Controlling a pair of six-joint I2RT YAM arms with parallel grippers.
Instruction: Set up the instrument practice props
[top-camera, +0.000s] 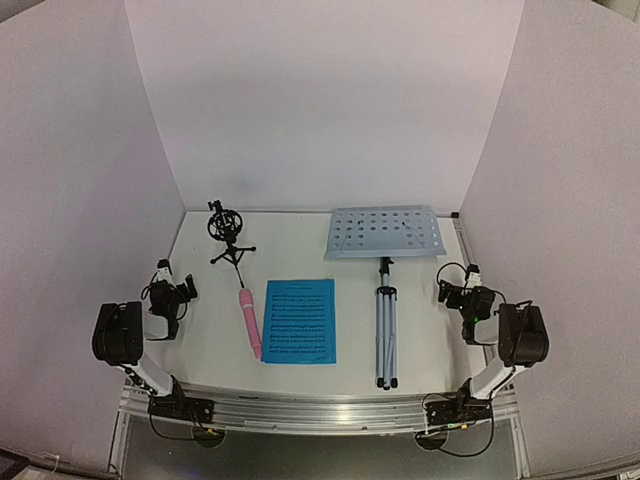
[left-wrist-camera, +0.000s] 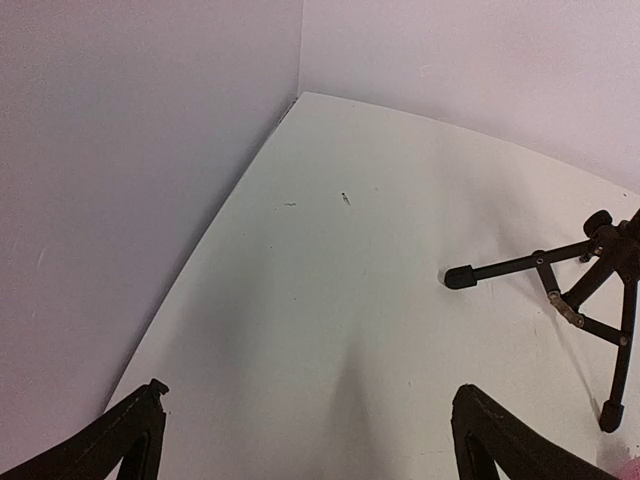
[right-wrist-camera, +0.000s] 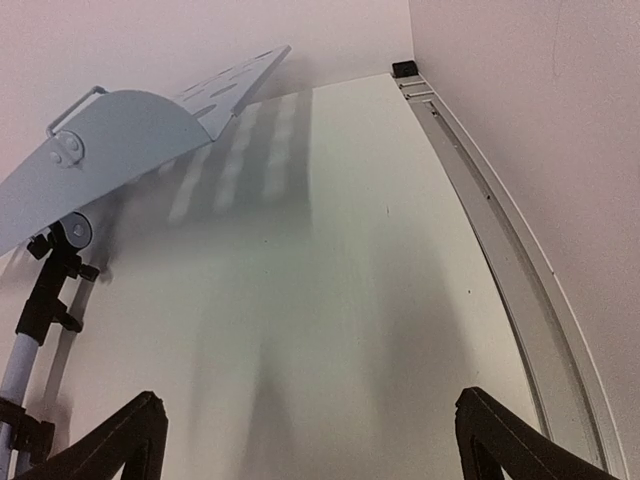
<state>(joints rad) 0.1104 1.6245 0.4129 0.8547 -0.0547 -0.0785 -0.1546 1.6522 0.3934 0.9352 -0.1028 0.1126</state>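
Top view: the left end effector (top-camera: 176, 284) at 9 o'clock and the right end effector (top-camera: 458, 290) at 3 o'clock both stand wide and hold nothing. Between them on the white surface (top-camera: 205, 335), the pale-blue music stand (top-camera: 385, 232) lies down. Its perforated sheet-metal desk is at 1 o'clock, and its folded silver tripod tubes run toward 5 o'clock. The bright blue sheet music (top-camera: 299, 320) lies flat at centre (one page or two stacked, I cannot tell). The slim pink microphone (top-camera: 249, 322) lies just beside it on the left, and the black tripod mic holder (top-camera: 228, 235) stands upright at 11 o'clock.

The stand looks long and top-heavy, so a grip on a smooth tube could let it swing or slip. Thin paper lying flush may crumple when pinched. The rounded microphone may roll away.

Left wrist view: the end effector is open with its matte black fingers (left-wrist-camera: 135, 435) far apart. The holder's thin jointed legs with rubber feet are at 3 o'clock. It seems light, so pressing the microphone in could tip it.

Right wrist view: the end effector is open here too. The stand's curved desk, with its round holes and riveted wire clip, is at 10 o'clock, tilted off the surface. A metal rail (right-wrist-camera: 500, 240) runs along 3 o'clock and could snag a leg.
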